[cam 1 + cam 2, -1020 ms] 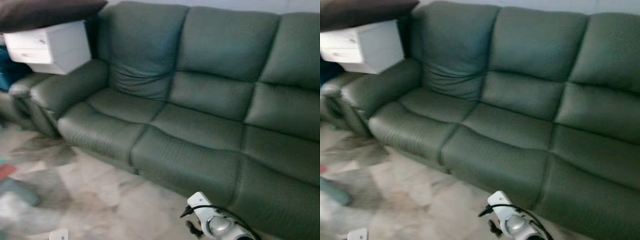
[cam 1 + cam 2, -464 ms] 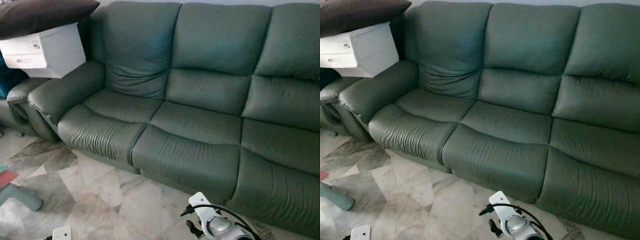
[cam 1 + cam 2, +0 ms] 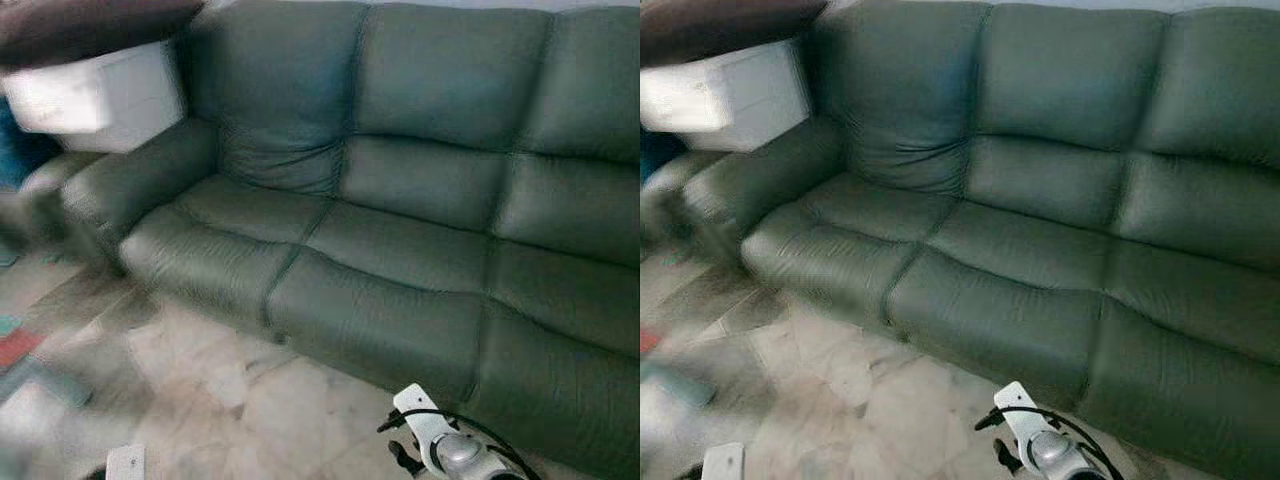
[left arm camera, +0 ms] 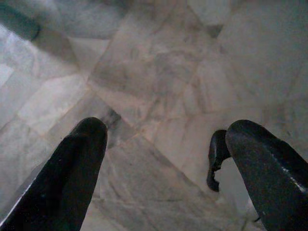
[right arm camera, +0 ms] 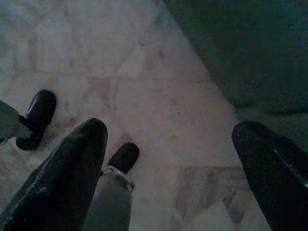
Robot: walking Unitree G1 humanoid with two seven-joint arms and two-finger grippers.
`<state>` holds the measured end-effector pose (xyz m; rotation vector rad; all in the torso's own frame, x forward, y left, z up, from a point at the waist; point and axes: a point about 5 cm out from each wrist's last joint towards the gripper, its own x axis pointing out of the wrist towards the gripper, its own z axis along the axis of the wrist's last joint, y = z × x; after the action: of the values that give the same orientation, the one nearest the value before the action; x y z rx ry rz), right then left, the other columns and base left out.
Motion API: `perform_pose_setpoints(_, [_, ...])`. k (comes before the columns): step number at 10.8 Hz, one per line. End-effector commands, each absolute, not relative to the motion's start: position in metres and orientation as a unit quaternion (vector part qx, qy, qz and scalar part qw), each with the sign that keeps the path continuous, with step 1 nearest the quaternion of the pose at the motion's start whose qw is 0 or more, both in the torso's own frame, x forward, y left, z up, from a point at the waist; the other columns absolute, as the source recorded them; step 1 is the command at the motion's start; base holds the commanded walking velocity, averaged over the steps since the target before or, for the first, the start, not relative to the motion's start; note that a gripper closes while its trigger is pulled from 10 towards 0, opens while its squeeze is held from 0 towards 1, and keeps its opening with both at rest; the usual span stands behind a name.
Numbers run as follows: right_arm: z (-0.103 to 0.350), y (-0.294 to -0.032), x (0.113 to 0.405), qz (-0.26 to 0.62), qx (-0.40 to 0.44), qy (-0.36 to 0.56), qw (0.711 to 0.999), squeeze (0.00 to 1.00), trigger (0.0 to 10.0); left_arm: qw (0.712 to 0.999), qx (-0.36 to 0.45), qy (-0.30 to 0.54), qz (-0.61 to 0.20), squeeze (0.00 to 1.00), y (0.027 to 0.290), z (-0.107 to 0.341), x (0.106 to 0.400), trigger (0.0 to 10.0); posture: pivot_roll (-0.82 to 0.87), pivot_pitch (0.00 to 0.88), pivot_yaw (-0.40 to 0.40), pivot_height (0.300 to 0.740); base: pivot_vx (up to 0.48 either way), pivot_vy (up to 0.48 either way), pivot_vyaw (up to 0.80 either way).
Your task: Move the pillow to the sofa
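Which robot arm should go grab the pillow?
Probably the left. The dark pillow lies on the white cabinet, at the robot's left beyond the sofa. Both grippers hang open above the floor, far from it.

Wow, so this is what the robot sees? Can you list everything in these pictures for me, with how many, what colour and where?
sofa: one, dark green, three seats, across the middle and right of the head views.
pillow: one, dark brown, upper left, lying on top of the white cabinet, not on the sofa.
white cabinet: one, white, blurred, beside the sofa's left armrest.
floor: pale marble tiles, in front of the sofa.
left gripper: one, black fingers spread apart, hanging over the floor, holding nothing.
right gripper: one, black fingers spread apart, over the floor by the sofa's edge, holding nothing.
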<state>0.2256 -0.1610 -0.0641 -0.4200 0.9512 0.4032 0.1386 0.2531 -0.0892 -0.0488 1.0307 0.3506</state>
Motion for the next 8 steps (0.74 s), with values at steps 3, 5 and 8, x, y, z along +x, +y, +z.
perform_pose_setpoints(3, [-0.063,-0.144,0.229,0.208,-0.199,0.44,0.851,0.0,10.0,0.85,-0.015,0.499,0.171,0.0,0.257,-0.091,0.13,10.0,-0.08,0.0,0.06,0.74,0.0,0.0,0.8])
perform_pose_setpoints(5, [-0.062,-0.133,0.23,0.219,-0.207,0.435,0.848,0.0,10.0,0.849,-0.021,0.498,0.172,0.0,0.256,-0.092,0.129,10.0,-0.08,0.0,0.055,0.74,0.0,0.0,0.8])
perform_pose_setpoints(8, [-0.066,-0.125,0.224,0.228,-0.216,0.436,0.843,0.0,10.0,0.851,-0.02,0.495,0.171,0.0,0.256,-0.091,0.13,10.0,-0.08,0.0,0.054,0.74,0.0,0.0,0.8])
